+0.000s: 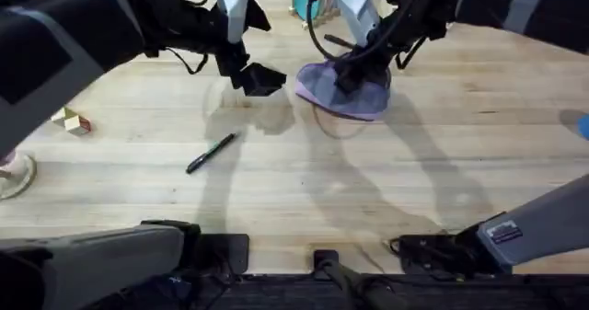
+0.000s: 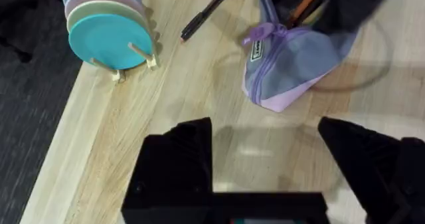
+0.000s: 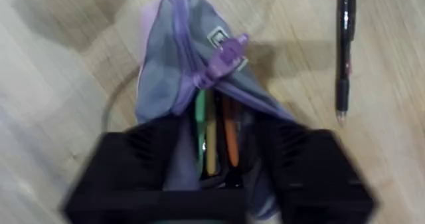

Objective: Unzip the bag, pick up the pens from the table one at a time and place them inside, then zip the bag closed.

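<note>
The bag (image 1: 345, 91) lies on the table (image 1: 386, 190) in the upper middle of the overhead view, partly unzipped, with coloured pens visible inside through the opening in the right wrist view. The right gripper (image 1: 354, 74) is at the bag, its fingers letting go of the fabric beside the opening. The left gripper (image 1: 253, 77) hovers just left of the bag, fingers spread and empty. One black pen (image 1: 211, 153) lies at centre left; another pen (image 1: 339, 41) lies behind the bag.

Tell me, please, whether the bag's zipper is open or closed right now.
Partly open: in the right wrist view the bag gapes behind its zipper pull, showing coloured pens inside.
</note>
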`<state>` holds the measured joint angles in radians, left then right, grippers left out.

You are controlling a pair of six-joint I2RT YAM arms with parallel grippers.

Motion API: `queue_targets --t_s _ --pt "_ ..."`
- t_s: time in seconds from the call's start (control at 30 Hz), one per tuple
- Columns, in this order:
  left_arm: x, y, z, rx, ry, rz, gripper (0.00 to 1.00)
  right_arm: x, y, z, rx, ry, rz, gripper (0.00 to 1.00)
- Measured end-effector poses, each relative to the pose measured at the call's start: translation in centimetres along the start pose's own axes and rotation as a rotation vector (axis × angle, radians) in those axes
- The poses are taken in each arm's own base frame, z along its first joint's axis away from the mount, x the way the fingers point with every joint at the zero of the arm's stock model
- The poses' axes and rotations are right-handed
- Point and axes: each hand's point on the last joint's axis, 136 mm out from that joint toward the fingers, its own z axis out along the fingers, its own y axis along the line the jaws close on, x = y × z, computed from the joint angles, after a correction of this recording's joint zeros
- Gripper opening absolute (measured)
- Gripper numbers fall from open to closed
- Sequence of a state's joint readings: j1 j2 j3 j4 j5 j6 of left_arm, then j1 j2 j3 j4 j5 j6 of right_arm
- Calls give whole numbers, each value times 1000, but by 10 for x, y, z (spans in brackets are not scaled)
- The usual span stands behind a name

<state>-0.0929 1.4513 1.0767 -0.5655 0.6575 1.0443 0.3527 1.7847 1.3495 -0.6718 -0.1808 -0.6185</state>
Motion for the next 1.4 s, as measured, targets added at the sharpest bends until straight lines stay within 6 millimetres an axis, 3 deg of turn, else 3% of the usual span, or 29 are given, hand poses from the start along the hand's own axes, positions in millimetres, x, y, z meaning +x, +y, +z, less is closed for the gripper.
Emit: queue_targets --t_s 0.07,0.13,0.67,0.8,1.1,1.27,1.4 --pt "0 0 0 0 0 0 994 1 3 0 -15 1 -2 922" --pt "0 0 0 0 0 0 994 1 6 1 -25 2 -7 989" --pt "0 0 0 0 0 0 994 4 10 -1 -40 19 77 995" --pt "0 0 0 0 0 0 994 1 14 -19 -39 8 170 995" --pt "0 0 0 0 0 0 993 -36 10 -96 42 -170 289 995" --pt "0 0 0 0 0 0 993 -41 3 -103 62 -209 331 995" --pt "0 0 0 0 0 0 993 -42 -19 -108 114 -252 415 995"
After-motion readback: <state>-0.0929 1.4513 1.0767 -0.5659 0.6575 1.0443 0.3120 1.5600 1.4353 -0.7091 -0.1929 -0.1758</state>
